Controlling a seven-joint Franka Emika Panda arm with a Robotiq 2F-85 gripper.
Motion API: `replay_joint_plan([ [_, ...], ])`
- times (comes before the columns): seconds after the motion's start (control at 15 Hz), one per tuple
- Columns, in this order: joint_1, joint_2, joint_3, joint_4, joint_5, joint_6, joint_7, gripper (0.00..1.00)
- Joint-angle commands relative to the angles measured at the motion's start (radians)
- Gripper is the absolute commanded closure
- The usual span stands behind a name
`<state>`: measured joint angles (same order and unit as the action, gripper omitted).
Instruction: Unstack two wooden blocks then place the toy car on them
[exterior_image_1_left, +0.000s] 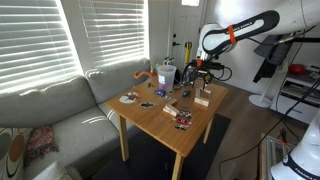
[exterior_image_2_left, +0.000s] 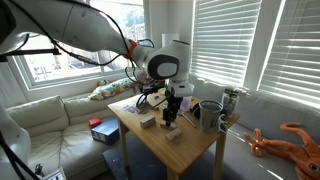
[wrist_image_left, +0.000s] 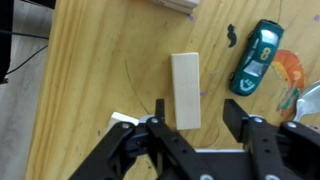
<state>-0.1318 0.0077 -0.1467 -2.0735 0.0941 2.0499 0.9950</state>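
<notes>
dark cup (exterior_image_2_left: 209, 115) on the tabletop (wrist_image_left: 100, 70), contents unseen. gripper (wrist_image_left: 196, 104) jaws released, straddling a wooden block (wrist_image_left: 186, 85); toy car (wrist_image_left: 256, 55) upper right. grey sofa (exterior_image_1_left: 60, 105) lower left, window blinds (exterior_image_1_left: 110, 35) above.

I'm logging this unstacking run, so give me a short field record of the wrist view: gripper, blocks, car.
gripper: open, over the table
fingers: straddling the wooden block, gap on the car side
second block: cut off at the top edge, apart from the first
toy car: on the table beside the wooden block, not on any block
stage: blocks lie apart, car not yet placed
</notes>
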Motion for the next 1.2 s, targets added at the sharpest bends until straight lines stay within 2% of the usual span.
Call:
replay_joint_plan([
  [0.0,-0.013,-0.056,-0.008,-0.027,-0.019,0.002,-0.005,0.05],
  [0.13,-0.025,-0.069,-0.016,-0.043,-0.034,0.013,-0.002,0.0],
  [1.13,-0.062,-0.054,-0.042,-0.102,0.008,0.047,0.008,0.0],
])
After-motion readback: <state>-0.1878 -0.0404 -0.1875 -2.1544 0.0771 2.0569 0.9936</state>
